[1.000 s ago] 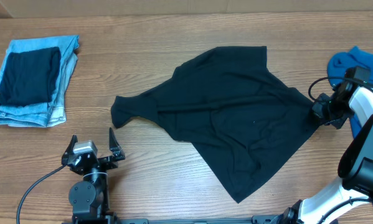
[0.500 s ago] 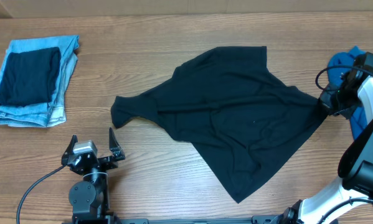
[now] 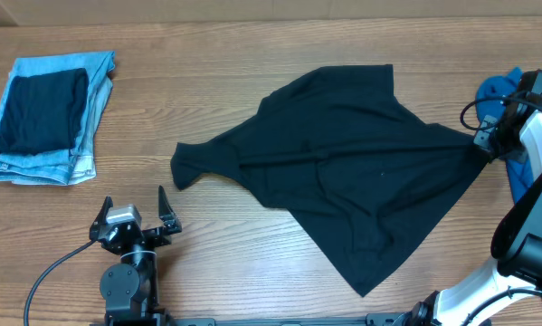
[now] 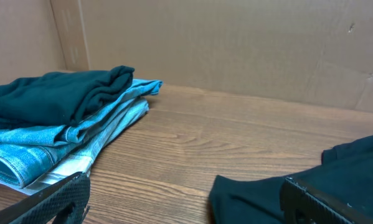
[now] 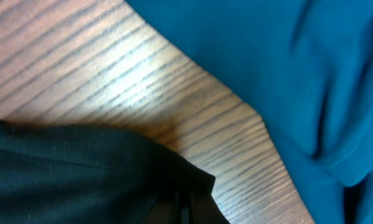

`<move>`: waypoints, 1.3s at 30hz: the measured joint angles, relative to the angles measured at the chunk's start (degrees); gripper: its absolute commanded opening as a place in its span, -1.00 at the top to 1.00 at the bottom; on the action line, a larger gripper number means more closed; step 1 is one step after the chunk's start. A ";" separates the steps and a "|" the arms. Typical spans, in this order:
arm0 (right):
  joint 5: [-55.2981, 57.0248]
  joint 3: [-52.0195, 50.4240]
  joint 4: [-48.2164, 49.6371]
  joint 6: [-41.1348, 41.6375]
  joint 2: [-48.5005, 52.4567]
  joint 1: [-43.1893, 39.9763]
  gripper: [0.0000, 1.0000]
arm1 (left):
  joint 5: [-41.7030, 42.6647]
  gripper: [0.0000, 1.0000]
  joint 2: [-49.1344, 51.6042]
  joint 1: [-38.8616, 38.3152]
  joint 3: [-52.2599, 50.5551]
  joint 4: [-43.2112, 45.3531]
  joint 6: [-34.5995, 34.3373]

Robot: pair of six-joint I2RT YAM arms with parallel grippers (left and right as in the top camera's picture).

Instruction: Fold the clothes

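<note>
The black T-shirt [image 3: 352, 172] lies spread and crumpled across the middle of the wooden table, one corner stretched toward the right edge. My right gripper [image 3: 484, 145] is shut on that right corner; in the right wrist view the black fabric [image 5: 80, 174] covers the jaws [image 5: 183, 208]. A narrow part of the shirt points left, and its end shows in the left wrist view [image 4: 261, 196]. My left gripper [image 3: 133, 217] is open and empty at the front left, apart from the shirt; its fingers [image 4: 186, 202] frame bare wood.
Folded light-blue jeans [image 3: 85, 118] with a dark garment [image 3: 40, 113] on top lie at the far left, also in the left wrist view [image 4: 68, 137]. A bright blue garment [image 3: 506, 91] lies at the right edge, close to my right gripper [image 5: 311, 81].
My right gripper has moved right and slightly back, pulling the shirt's corner with it. The whole shirt has slid and stretched to the right. The left arm has not moved.
</note>
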 measured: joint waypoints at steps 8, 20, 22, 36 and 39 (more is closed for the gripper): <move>1.70 1.86 -1.18 -0.33 0.00 0.00 -0.56 | -0.02 -1.00 0.00 0.00 0.00 -0.02 0.00; -16.11 11.15 -33.24 14.36 -1.53 5.79 0.13 | -0.02 -1.00 0.00 0.00 0.00 0.00 0.00; -17.88 7.58 -34.49 17.33 -1.53 6.71 0.17 | -0.02 -1.00 0.00 0.00 0.00 -0.02 0.00; -23.98 -10.12 -26.16 26.16 -1.57 9.75 0.04 | -0.02 -1.00 0.00 0.00 0.00 0.00 0.00; -24.30 -10.91 -24.35 27.28 -1.57 11.06 0.02 | -0.02 -1.00 0.00 0.00 0.00 0.00 0.00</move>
